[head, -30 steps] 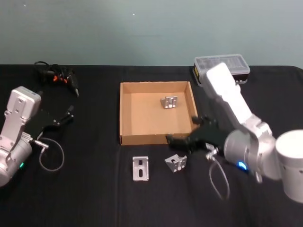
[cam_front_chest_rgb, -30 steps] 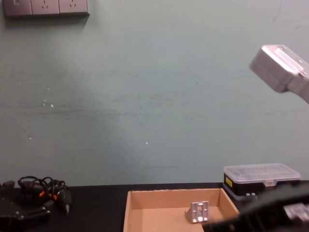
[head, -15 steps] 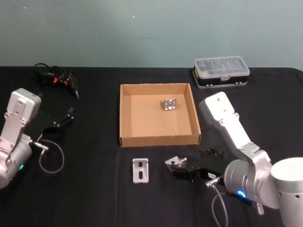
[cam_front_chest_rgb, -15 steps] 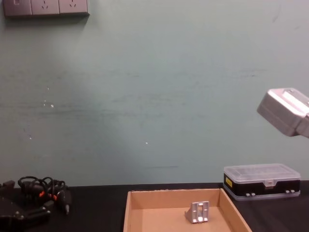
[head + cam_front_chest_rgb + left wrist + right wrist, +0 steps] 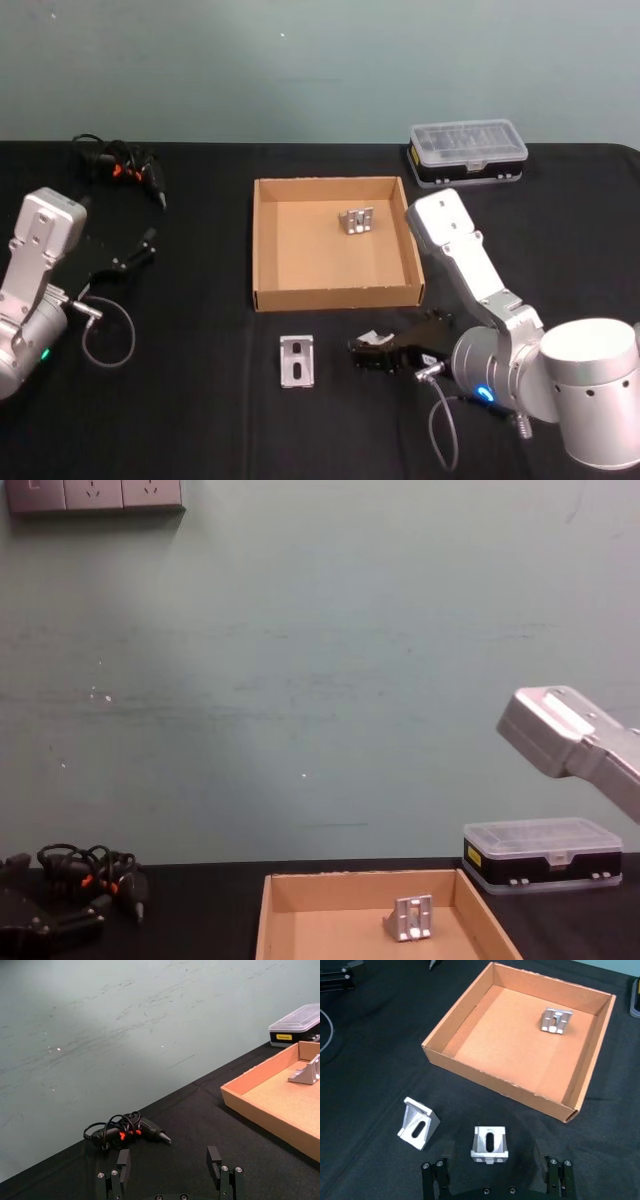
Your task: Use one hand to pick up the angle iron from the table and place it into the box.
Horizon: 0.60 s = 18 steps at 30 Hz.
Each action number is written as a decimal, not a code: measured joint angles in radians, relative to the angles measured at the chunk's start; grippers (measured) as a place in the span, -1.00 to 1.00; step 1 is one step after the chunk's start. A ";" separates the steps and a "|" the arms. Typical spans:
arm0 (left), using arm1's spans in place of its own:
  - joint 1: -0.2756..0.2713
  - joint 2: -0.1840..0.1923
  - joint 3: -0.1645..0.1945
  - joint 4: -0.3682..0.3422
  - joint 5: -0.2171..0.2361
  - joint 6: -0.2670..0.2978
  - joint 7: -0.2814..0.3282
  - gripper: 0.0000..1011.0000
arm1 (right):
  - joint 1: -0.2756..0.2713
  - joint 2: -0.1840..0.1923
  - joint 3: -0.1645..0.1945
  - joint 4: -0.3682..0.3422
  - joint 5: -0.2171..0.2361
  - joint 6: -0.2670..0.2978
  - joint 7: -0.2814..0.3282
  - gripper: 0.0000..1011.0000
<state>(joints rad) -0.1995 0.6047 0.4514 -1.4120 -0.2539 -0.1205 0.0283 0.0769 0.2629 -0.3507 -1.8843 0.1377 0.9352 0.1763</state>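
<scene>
The right gripper [image 5: 368, 357] sits low over the matte black table [image 5: 200, 400], just in front of the box [image 5: 255, 240], with its black jaws spread wide. A small silvery angle iron [image 5: 490, 1145] stands on the tabletop between them, slotted face up, and neither finger touches the metal. To its left, near but apart, a second angle iron [image 5: 297, 359] lies on the table. A third angle iron [image 5: 357, 219] rests inside the shallow tan cardboard tray, towards the far wall. Over on the left side of the table the left gripper [image 5: 140, 248] is parked, fingers wide apart, with a black corded tool [image 5: 120, 165] beyond it. A clear-lidded plastic case [image 5: 467, 150] sits behind the box on the right.
</scene>
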 joint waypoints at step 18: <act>0.000 0.000 0.000 0.000 0.000 0.000 0.000 0.98 | 0.014 -0.025 0.002 0.056 -0.030 -0.012 0.035 0.98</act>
<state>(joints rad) -0.1995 0.6047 0.4514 -1.4120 -0.2538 -0.1205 0.0283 0.0913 0.2376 -0.3486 -1.8281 0.1074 0.9233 0.2118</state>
